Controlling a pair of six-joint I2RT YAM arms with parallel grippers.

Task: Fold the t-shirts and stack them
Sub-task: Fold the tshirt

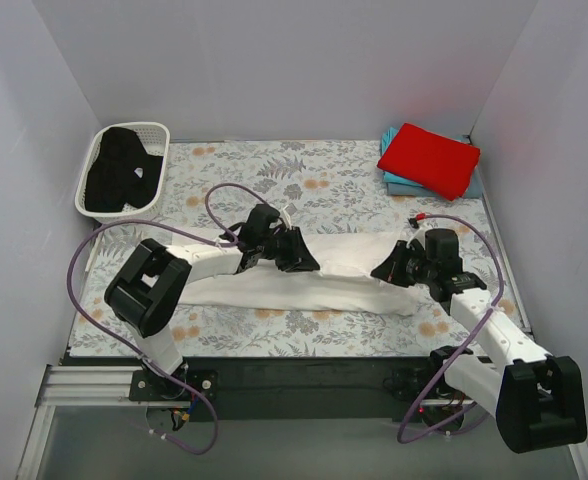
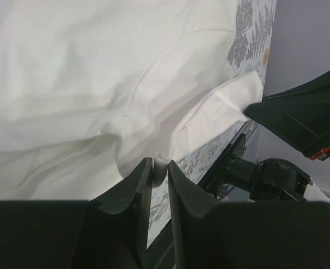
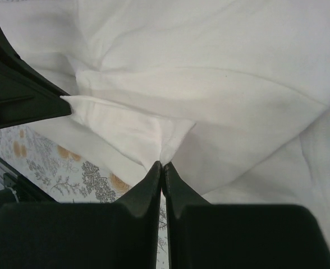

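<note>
Two claws grip one garment. From above, we see the white t-shirt (image 1: 324, 285) lying as a long band across the worktop (image 1: 274, 180), its long axis running left to right. The left claw (image 1: 296, 255) bites a lifted edge near the middle and the right claw (image 1: 389, 268) takes its right end, both arms bent low and reaching inward. The red t-shirt (image 1: 429, 158) sits folded on the teal one (image 1: 398, 183) at the far right corner, and the black one (image 1: 119, 175) fills the basket (image 1: 159, 128).

At our left wrist, the fingers clamp a pinch of white cloth. At our right wrist, they pinch a fold of it. We judge the right arm nearer the stack.
</note>
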